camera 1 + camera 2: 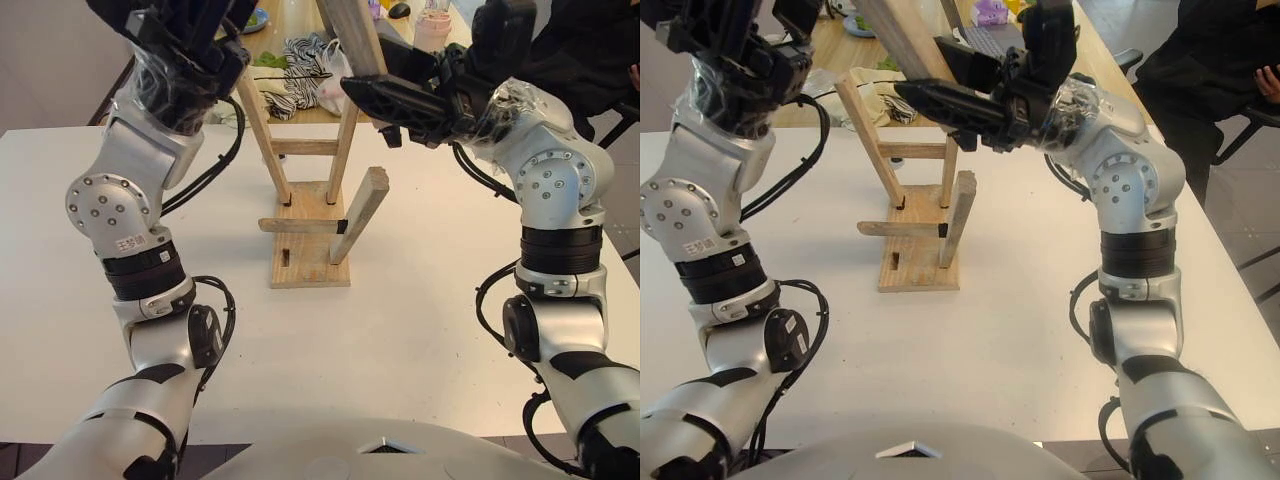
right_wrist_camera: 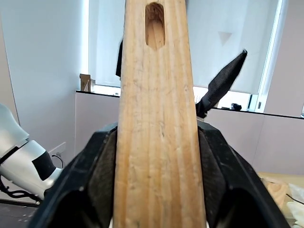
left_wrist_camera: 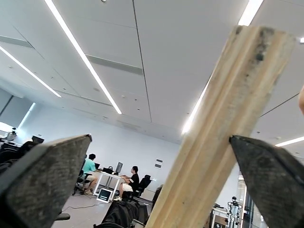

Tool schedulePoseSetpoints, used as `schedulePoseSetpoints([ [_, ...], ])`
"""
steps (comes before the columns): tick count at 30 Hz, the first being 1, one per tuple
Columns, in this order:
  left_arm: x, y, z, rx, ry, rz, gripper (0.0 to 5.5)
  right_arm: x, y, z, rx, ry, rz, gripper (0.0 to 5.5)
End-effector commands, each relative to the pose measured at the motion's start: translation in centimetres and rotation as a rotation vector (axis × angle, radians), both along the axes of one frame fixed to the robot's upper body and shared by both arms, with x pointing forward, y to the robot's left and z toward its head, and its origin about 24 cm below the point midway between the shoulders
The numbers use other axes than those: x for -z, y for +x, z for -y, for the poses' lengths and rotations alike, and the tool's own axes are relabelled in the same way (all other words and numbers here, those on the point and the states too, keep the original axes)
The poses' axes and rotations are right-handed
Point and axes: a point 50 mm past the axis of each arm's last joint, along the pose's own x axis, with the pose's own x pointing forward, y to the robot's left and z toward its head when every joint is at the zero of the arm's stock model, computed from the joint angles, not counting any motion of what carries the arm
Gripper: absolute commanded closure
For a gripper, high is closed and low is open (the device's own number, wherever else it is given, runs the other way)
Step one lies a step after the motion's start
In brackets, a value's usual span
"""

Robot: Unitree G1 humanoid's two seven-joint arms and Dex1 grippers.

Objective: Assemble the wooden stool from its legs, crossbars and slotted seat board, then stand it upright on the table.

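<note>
Above the seat board point(image 1: 310, 262) on the table point(image 1: 420, 330), the right gripper point(image 2: 156, 130) clamps a leg point(image 2: 154, 71), while the left gripper point(image 3: 160, 138) is spread wide around the same leg point(image 3: 223, 104).

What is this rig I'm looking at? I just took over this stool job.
A humanoid robot with two arms, each ending in two fingers. The two wide pictures come from its head, looking down on a white table. There lies a slotted wooden seat board; two wooden legs joined by a crossbar stand in it, and a third leg leans nearer. The close pictures come from the wrists. The right fingers clamp a pale wooden leg with an oval slot. The left fingers are open around the same leg.
</note>
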Motion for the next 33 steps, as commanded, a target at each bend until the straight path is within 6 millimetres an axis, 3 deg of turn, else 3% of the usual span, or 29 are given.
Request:
schedulePoseSetpoints([
  [1,0.1,-0.9,0.6,0.033,0.016,0.028,0.1,0.0,0.3,-0.3,-0.02,-0.033,-0.043,3.48],
  [6,-0.4,-0.8,0.1,0.012,-0.042,0.031,0.1,0.7,0.2,-0.6,-0.041,-0.113,-0.045,3.48],
  [14,-0.2,-1.6,-0.1,0.061,-0.061,0.065,1.33,1.6,0.1,-0.5,-0.06,-0.176,-0.069,3.48],
  [26,-0.8,-0.9,-0.9,-0.045,-0.053,0.08,3.05,2.5,0.4,-0.2,-0.038,-0.209,-0.106,3.48],
  [33,-0.5,-0.3,-2.2,-0.129,-0.151,0.06,3.2,2.5,0.7,0.1,-0.027,-0.251,-0.138,3.48],
])
